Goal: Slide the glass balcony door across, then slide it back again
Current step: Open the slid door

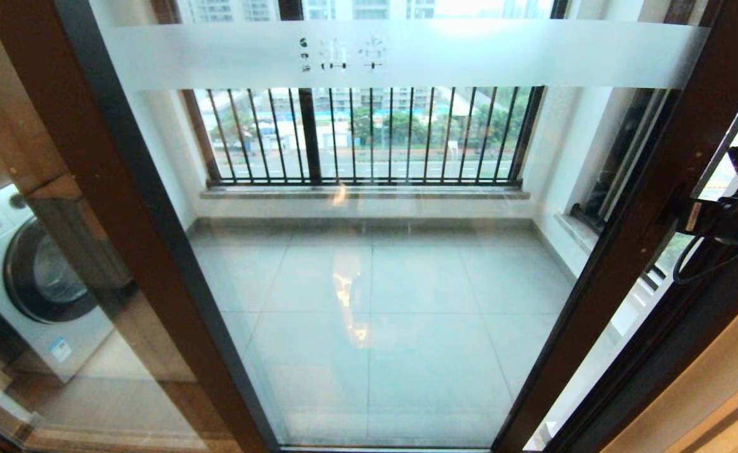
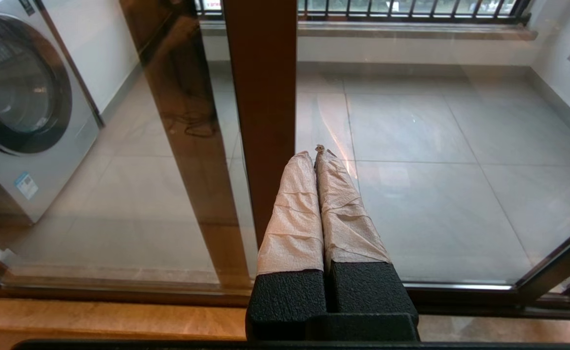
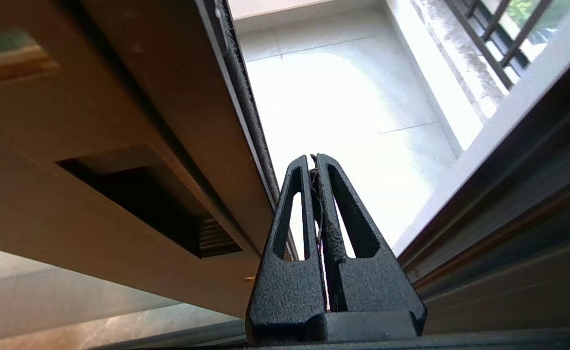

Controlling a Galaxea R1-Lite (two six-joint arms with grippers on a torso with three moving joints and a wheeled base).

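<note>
The glass balcony door (image 1: 375, 283) fills the head view, with its frosted band (image 1: 469, 53) near the top and dark brown stiles on both sides. My right arm (image 1: 730, 217) reaches to the door's right stile (image 1: 645, 207). The right gripper (image 3: 313, 158) is shut and empty; it sits in the narrow gap between the door's edge (image 3: 246, 107) and the outer frame (image 3: 523, 204), beside the dark handle slot (image 3: 134, 194). My left gripper (image 2: 316, 151), its fingers wrapped in tape, is shut and empty. It points at the glass just beside the door's left stile (image 2: 263, 97).
A washing machine (image 1: 35, 277) stands behind the plain pane on the left. Black-barred railings (image 1: 369, 135) close the far side of the tiled balcony floor (image 1: 406, 352). A wooden sill (image 2: 95, 316) runs below the door track.
</note>
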